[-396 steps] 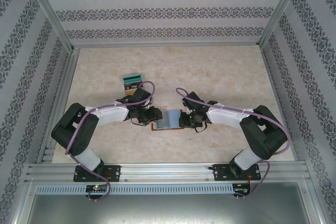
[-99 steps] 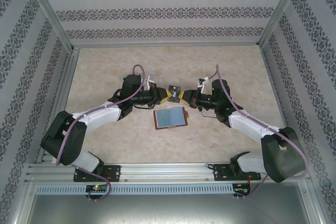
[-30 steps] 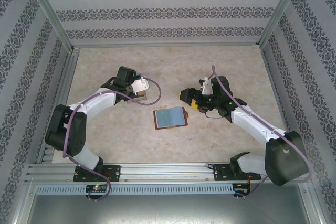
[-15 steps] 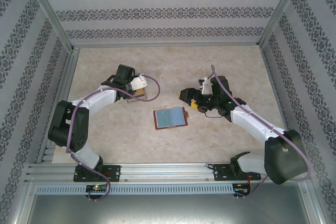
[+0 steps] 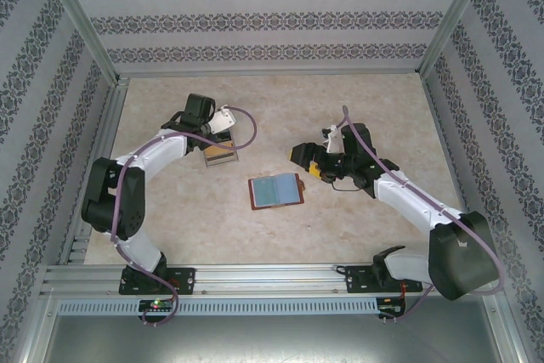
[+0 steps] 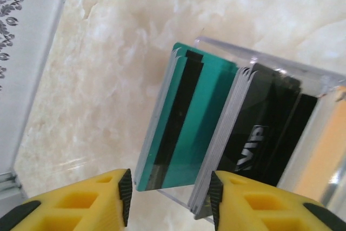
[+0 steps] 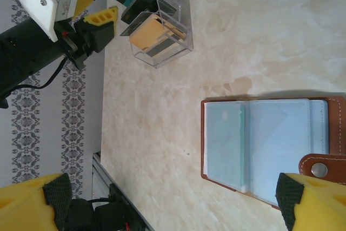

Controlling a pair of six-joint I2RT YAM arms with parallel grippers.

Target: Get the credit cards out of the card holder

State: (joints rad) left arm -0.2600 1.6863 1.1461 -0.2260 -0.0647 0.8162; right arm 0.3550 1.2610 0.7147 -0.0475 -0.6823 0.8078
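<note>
The card holder [image 5: 275, 190] lies open and flat mid-table, its blue-grey sleeves up; in the right wrist view the card holder [image 7: 259, 144] shows its snap tab [image 7: 319, 169]. The credit cards stand on edge in a clear stand [image 5: 219, 154]: a teal card [image 6: 186, 117], a black card [image 6: 265, 133] and a tan-yellow card [image 6: 324, 150]. My left gripper [image 6: 170, 198] is open just behind the stand, its pads flanking the teal card's near corner, with a gap at the left pad. My right gripper [image 5: 304, 161] hangs wide open above the table, right of the wallet, holding nothing.
Patterned walls and aluminium rails [image 5: 93, 167] enclose the marble-look table [image 5: 357, 116]. The clear stand [image 7: 157, 25] sits near the left wall. My left gripper [image 7: 94, 9] appears beside it in the right wrist view.
My left gripper has moved from the card holder over to the stand. The right arm has risen and its gripper has opened wide; the card holder has not moved.
</note>
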